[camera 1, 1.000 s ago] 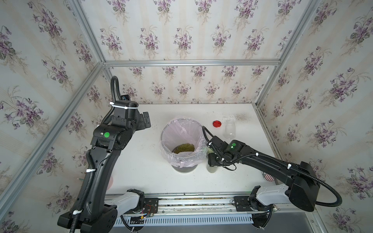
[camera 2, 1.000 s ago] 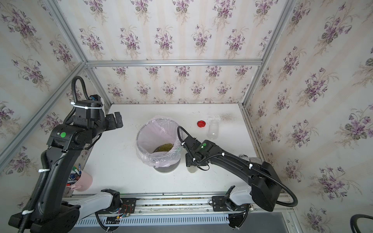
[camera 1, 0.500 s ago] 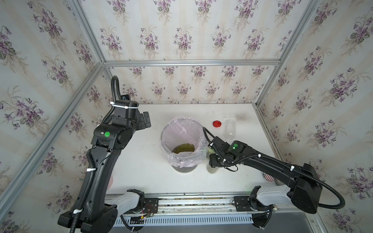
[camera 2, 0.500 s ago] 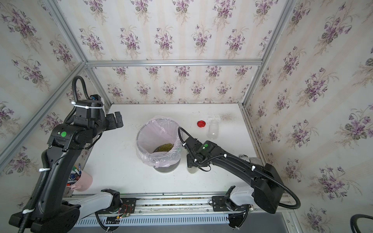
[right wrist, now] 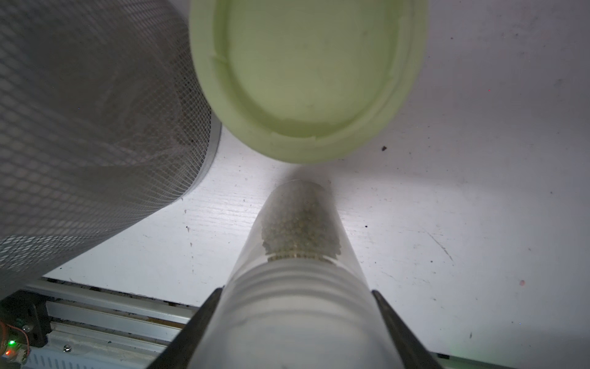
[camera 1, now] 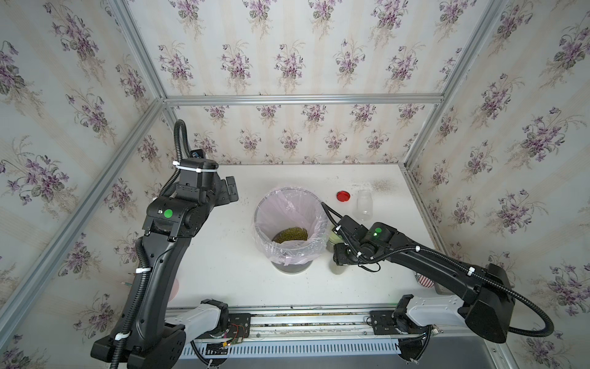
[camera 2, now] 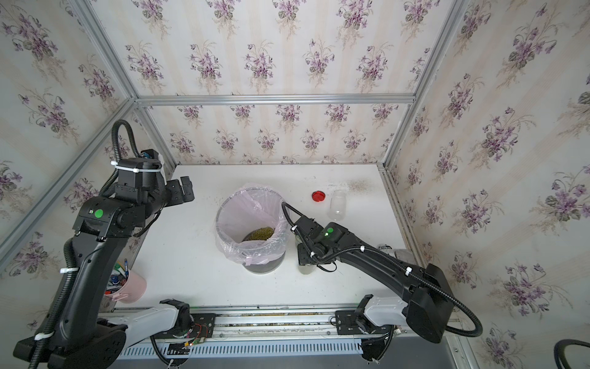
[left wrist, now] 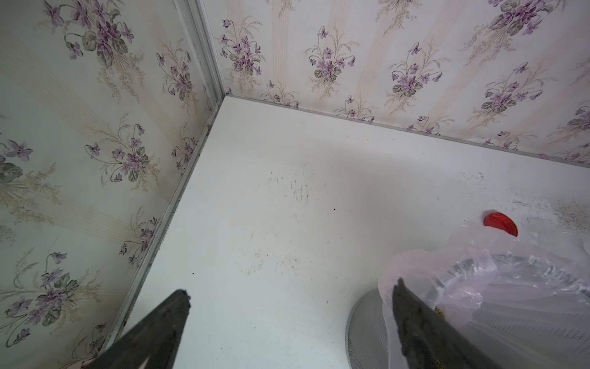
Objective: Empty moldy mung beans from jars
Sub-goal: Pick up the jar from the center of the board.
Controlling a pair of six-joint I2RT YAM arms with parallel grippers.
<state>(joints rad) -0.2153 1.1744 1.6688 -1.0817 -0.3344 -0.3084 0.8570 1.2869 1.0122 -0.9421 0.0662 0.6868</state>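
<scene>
Right end effector (right wrist: 297, 292): clenched on the threaded neck of an uncapped clear jar (right wrist: 300, 319), at 4 o'clock of the mesh bin (camera 1: 259, 220). Mung beans (right wrist: 300, 233) sit in the jar's lower part. Whether its base touches the tabletop (camera 1: 223, 255) cannot be told.

Pale green lid (right wrist: 306, 76): on top of another jar upright on the tabletop, at 3 o'clock of the bin, just beside it.

Bin lined with a pink bag (camera 1: 287, 204); a heap of mung beans in its bottom.

Red lid (camera 1: 343, 196) at 1 o'clock, empty jar (camera 1: 364, 206) at 2 o'clock, side by side.

Left end effector (left wrist: 290, 289): released, fingers wide, at 10 o'clock of the bin, holding nothing.
</scene>
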